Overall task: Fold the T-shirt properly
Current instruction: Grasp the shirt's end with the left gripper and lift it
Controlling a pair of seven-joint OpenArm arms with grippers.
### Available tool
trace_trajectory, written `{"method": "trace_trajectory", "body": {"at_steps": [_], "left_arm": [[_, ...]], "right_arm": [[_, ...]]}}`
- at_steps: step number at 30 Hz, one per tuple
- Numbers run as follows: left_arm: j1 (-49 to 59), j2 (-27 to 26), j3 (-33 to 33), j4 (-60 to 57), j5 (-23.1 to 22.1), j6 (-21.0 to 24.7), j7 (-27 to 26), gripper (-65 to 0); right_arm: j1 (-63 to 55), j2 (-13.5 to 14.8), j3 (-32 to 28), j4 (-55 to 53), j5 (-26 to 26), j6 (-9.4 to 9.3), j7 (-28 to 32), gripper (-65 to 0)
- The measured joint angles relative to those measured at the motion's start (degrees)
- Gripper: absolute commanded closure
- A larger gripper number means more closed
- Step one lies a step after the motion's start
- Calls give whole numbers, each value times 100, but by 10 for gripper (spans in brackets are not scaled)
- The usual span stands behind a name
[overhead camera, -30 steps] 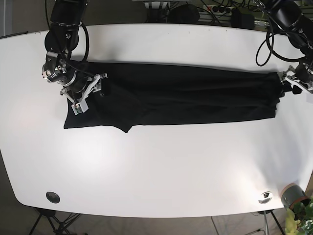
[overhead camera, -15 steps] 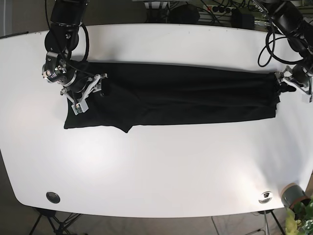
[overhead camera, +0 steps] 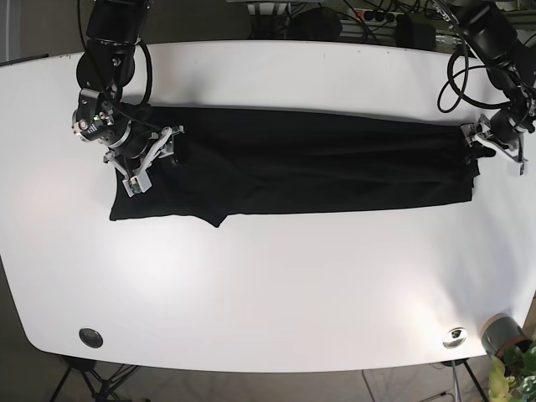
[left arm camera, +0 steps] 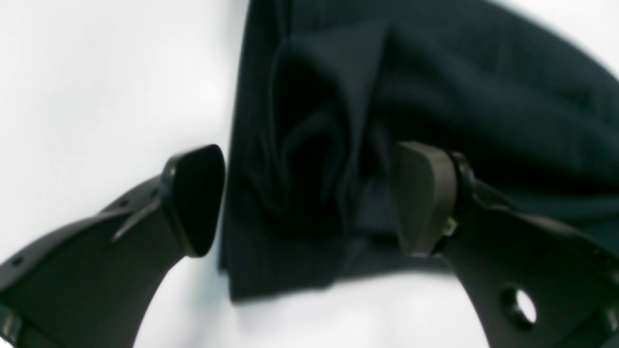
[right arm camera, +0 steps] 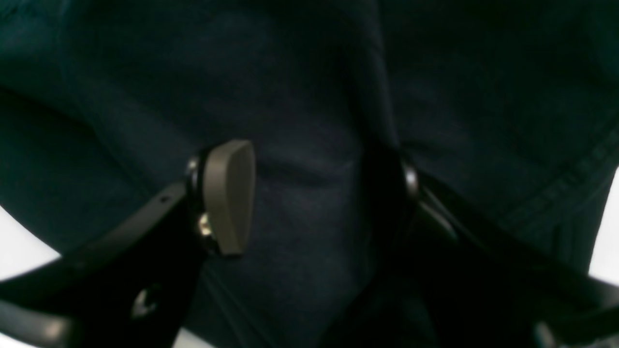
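Setting: white oval table seen from above, with dark cables and equipment beyond its far edge and a small potted plant at the near right corner.

Left gripper: left gripper sits at the right-hand end of the garment in the overhead view. Its jaws stand wide apart, one pad over bare table, the other over cloth, with a bunched corner of fabric between them. Nothing is pinched.

Right gripper: right gripper sits over the left-hand end of the garment in the overhead view. Its jaws are also spread, with cloth filling the gap. One pad shows clearly; the other is lost in shadow, and no grasp is visible.

T-shirt: black T-shirt lies flat across the far half of the table as a long, narrow band, already folded lengthwise. A small flap juts from its near edge towards the left.

Key relation: the shirt's long axis runs side to side, from one gripper to the other. Each arm is at its own end, so neither is nearer overall. The cloth stretches inward from both.

Judgement: the lengthwise fold looks done. The next step probably means closing on one end and carrying it along the long axis towards the other. The rumpled corner under the left gripper could slip or fold unevenly.
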Motion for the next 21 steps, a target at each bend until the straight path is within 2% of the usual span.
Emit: {"method": "trace_trajectory", "body": {"at_steps": [7, 17, 21], "left_arm": [[-2, -28, 238, -48, -22, 0, -72, -506], [-341, -98, 415, -782, -133, -20, -529, -506], [-321, -107, 476, -782, -131, -20, -568, -504]], "right_arm": [[2, -2, 0, 0, 0, -2, 0, -363], [2, -2, 2, 0, 0, -2, 0, -360], [4, -2, 2, 0, -4, -4, -2, -296]]}}
